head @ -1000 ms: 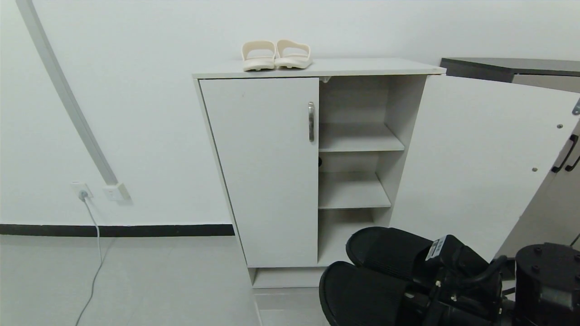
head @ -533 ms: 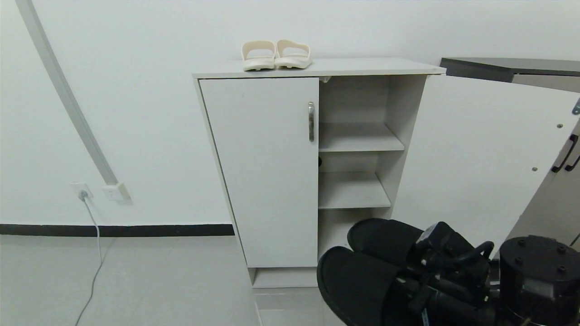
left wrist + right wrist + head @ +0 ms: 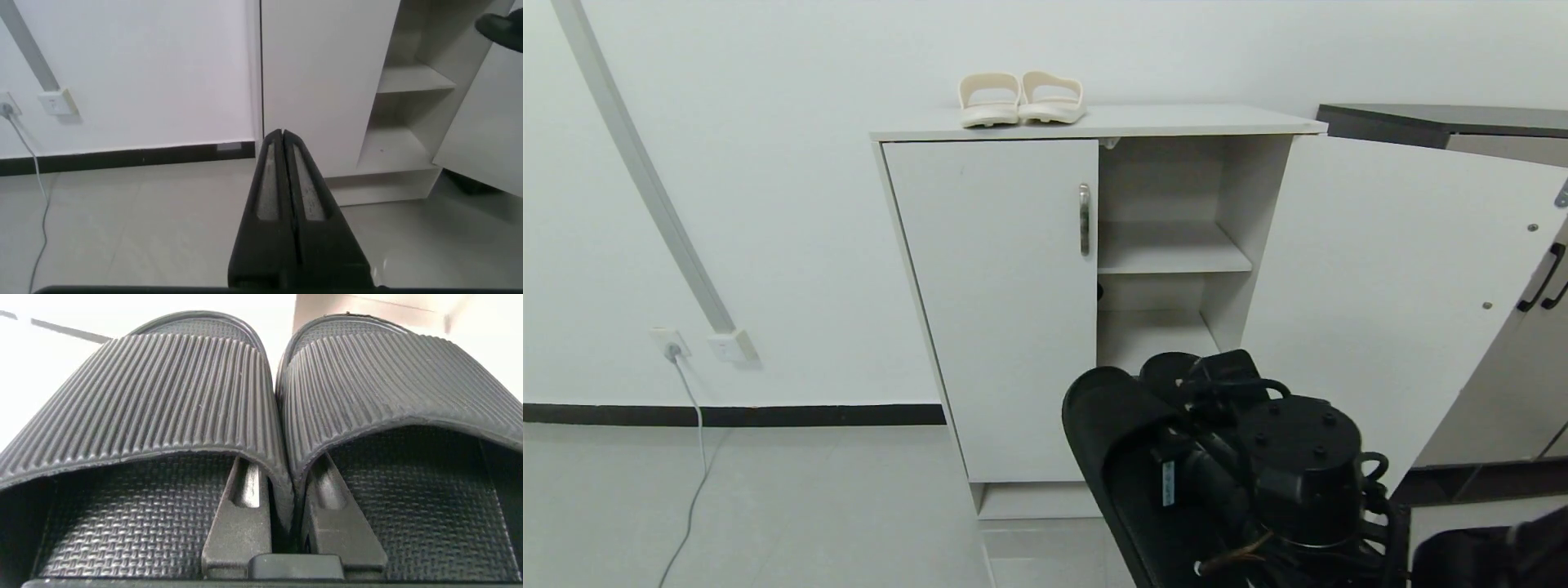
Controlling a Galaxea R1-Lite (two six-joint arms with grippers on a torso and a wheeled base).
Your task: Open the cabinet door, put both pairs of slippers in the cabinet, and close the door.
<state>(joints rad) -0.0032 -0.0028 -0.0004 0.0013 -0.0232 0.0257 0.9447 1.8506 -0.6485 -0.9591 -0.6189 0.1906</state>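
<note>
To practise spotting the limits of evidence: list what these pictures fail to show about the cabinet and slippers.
Head view: anything behind the closed door.
Head view: bottom shelf, hidden by black slippers and right arm.
Head view: dark spot at the door's edge, too small to identify.

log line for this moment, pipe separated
right gripper: shut on black slippers | left gripper: shut, empty | right door: open | left door: shut | beige slippers: on cabinet top

A grey cable [image 3: 700, 433] hangs from the wall socket [image 3: 668, 341].
</note>
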